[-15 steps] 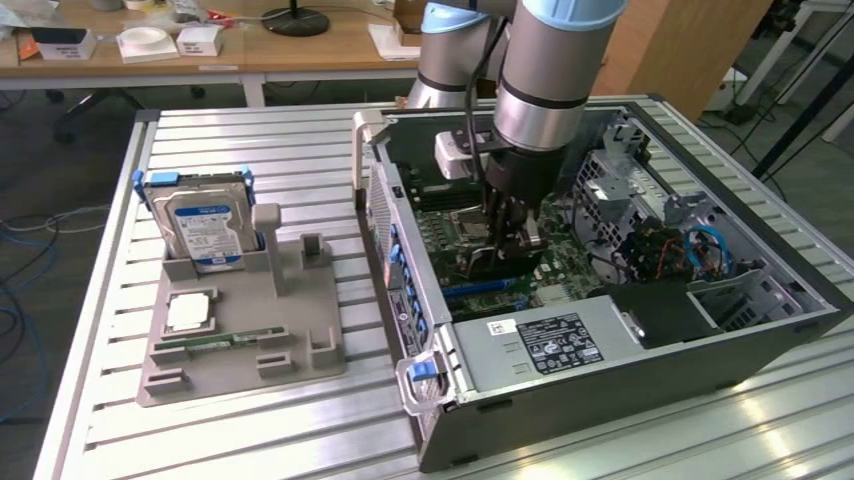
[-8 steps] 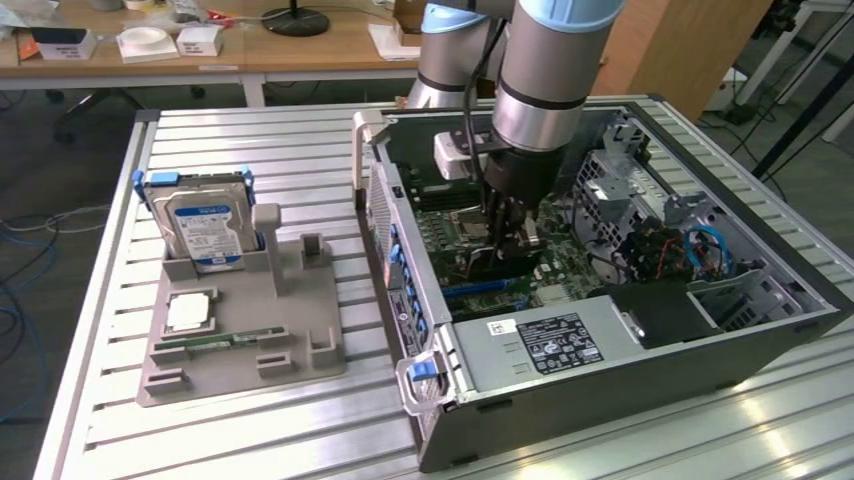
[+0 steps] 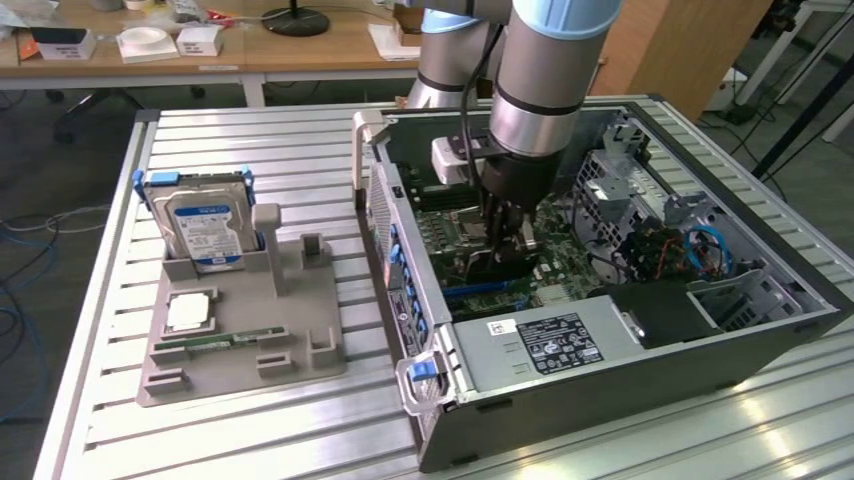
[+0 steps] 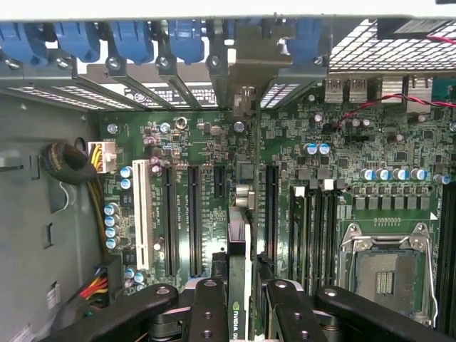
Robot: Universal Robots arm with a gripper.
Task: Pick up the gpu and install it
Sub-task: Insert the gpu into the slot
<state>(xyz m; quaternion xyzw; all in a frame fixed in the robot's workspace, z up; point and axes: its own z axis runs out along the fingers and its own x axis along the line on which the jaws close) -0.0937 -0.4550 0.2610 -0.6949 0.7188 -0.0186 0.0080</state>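
- Inside the open computer case (image 3: 747,330), the gripper (image 3: 503,250) hangs low over the motherboard (image 4: 214,142), its fingers (image 4: 206,306) clamped on the gpu (image 4: 240,235), which stands on edge between them.
- In the wrist view the card runs from the fingers toward the rear bracket openings, over the gap between two long black expansion slots (image 4: 194,214); whether it is seated I cannot tell.
- To do this well, I judge the card must stay upright, parallel to its slot, with its bracket end lined up with the rear opening.
- Writing: a green logo on the card, seemingly NVIDIA; the white label on the power supply (image 3: 561,345) and the blue-white hard drive (image 3: 203,232) label are unreadable.
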